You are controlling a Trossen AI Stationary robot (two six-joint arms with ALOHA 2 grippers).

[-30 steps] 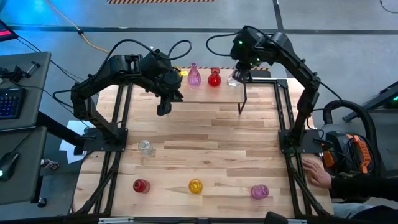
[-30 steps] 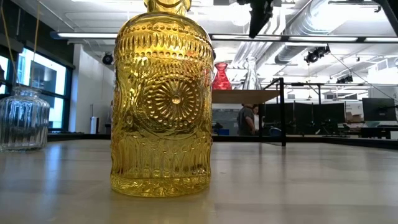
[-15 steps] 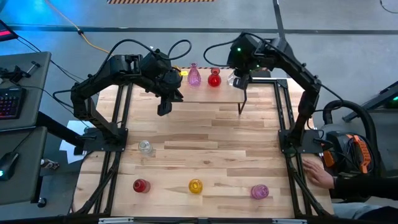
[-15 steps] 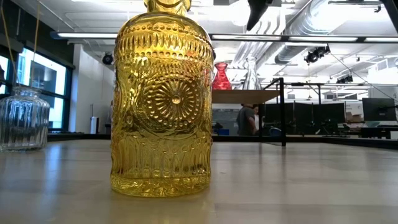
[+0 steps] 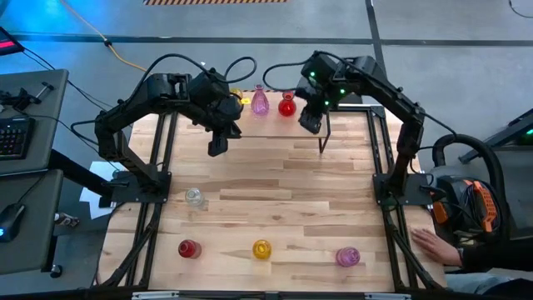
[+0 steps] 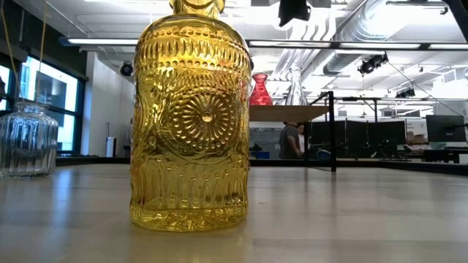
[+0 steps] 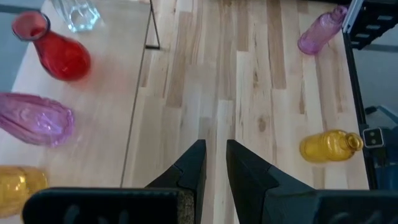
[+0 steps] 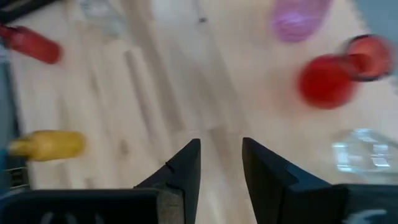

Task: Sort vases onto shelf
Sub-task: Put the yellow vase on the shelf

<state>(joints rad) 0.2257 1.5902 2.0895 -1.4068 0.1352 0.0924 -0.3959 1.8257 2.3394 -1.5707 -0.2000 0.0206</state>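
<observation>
High view: four vases (image 5: 261, 249) left on table (image 5: 275, 175). Glass: light, slick, fragile; grab narrow neck. Both grippers — left gripper (image 7: 212, 163), right gripper (image 8: 219, 163) — empty, fingers slightly parted.

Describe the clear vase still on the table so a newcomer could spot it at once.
Look at the big wooden table, then its left side, just beside the left arm's base. The clear vase stands there alone, nearer the shelf than the red, yellow and pink vases lined along the table's opposite edge, and is the only colourless one.

From where I stand, no lettering, label, brand mark, number or sign can be read on anything here, whether on the glassware, the arms or the room behind.
</observation>
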